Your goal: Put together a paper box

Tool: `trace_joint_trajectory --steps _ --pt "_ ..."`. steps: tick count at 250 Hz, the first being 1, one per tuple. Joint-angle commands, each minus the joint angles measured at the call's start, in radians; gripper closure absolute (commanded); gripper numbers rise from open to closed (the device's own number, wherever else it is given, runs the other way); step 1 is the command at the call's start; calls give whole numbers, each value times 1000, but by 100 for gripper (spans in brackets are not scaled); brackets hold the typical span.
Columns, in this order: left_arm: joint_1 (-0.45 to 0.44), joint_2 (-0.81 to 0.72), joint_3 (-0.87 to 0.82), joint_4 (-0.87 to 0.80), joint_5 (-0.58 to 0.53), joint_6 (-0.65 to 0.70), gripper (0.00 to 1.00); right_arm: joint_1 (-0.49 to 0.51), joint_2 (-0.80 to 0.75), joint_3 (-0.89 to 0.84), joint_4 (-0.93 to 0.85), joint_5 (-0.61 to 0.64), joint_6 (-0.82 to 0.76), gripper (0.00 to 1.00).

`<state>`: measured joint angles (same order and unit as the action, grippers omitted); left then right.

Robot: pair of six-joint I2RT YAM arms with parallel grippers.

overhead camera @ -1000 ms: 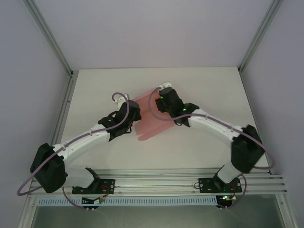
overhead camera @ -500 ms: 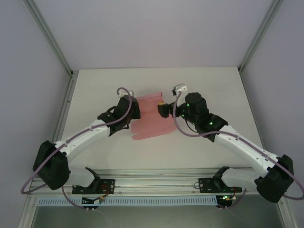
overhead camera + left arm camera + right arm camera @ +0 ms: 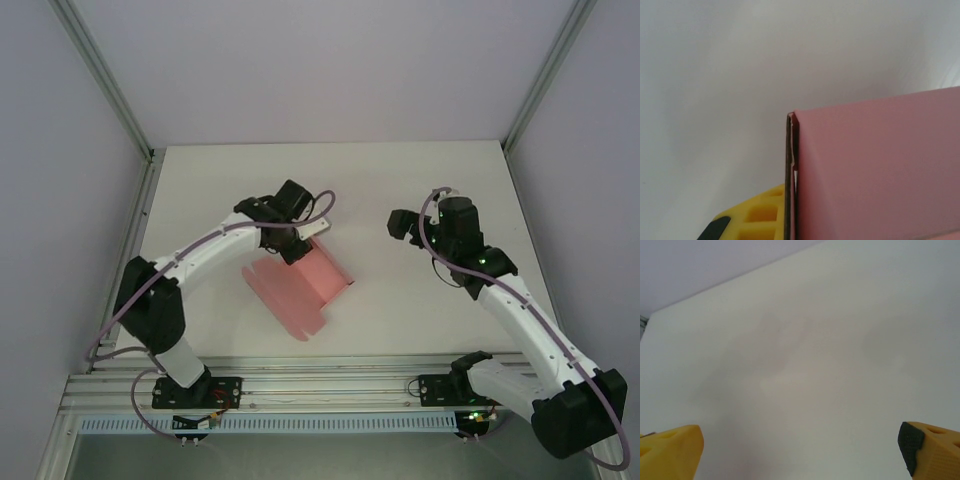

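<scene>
The paper box [image 3: 297,287] is a partly folded pink card sheet with flaps, held tilted above the table, left of its middle. My left gripper [image 3: 303,243] is shut on its far edge. In the left wrist view the pink card [image 3: 875,175] runs edge-on against one yellow finger [image 3: 756,215], and the other finger is hidden behind it. My right gripper [image 3: 402,224] hangs open to the right of the sheet, well apart from it. Its two yellow fingertips [image 3: 671,451] stand wide, with bare table between them.
The white table [image 3: 420,300] is walled by grey panels and aluminium posts [image 3: 135,130]. Both arm bases sit on the rail [image 3: 330,385] at the near edge. The left arm [image 3: 200,255] arches over the left part of the table.
My right gripper has opened, let go of the pink sheet and drawn back to the right. The left gripper has swung the sheet round and nearer, still shut on it.
</scene>
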<state>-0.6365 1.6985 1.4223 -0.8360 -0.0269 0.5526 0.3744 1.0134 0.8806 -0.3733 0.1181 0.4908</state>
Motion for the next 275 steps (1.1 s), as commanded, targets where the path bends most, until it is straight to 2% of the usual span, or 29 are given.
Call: trace_joint_trajectory --steps 1,29,44,73,112,125,141,155,169,187,200,217,227,235,240,243,262,275 --pt "-32 104 139 -234 -112 244 93 -6 -31 -11 -62 -14 23 0" --pt "-79 244 216 -244 -347 320 96 -7 -45 -19 -79 -5 25 0" --pt "-97 330 277 -263 -426 340 99 -8 -52 -23 -91 0 23 0" --pt "-131 457 386 -293 -498 354 100 -9 -75 -27 -120 25 19 0" --pt "-195 515 394 -156 -561 430 100 -12 -115 -53 -135 55 17 0" --pt "-205 517 395 -111 -538 439 94 -14 -125 -59 -137 55 17 0" --pt "-210 514 402 -86 -511 436 78 -15 -135 -64 -146 63 17 0" --pt "-210 505 416 -80 -489 424 71 -16 -143 -60 -159 76 14 0" --pt "-209 487 430 -73 -472 412 60 -17 -149 -55 -178 89 10 0" --pt "-207 448 428 -57 -443 409 55 -20 -152 -51 -186 99 3 0" --pt "-206 412 411 -26 -425 408 45 -21 -152 -50 -181 101 -8 0" --pt "-201 360 389 36 -395 395 40 -25 -145 -43 -167 106 -28 0" --pt "-196 327 378 76 -374 374 34 -30 -135 -35 -158 105 -42 0" --pt "-189 298 368 113 -356 356 24 -35 -124 -25 -153 99 -53 0" --pt "-184 276 358 143 -343 348 5 -38 -116 -18 -149 95 -60 0" --pt "-180 262 349 164 -336 341 1 -39 -111 -13 -146 92 -64 0" --pt "-150 159 267 360 -297 273 0 -49 -71 8 -120 61 -102 0" --pt "-119 89 220 483 -286 174 0 -55 -43 20 -97 35 -126 0"
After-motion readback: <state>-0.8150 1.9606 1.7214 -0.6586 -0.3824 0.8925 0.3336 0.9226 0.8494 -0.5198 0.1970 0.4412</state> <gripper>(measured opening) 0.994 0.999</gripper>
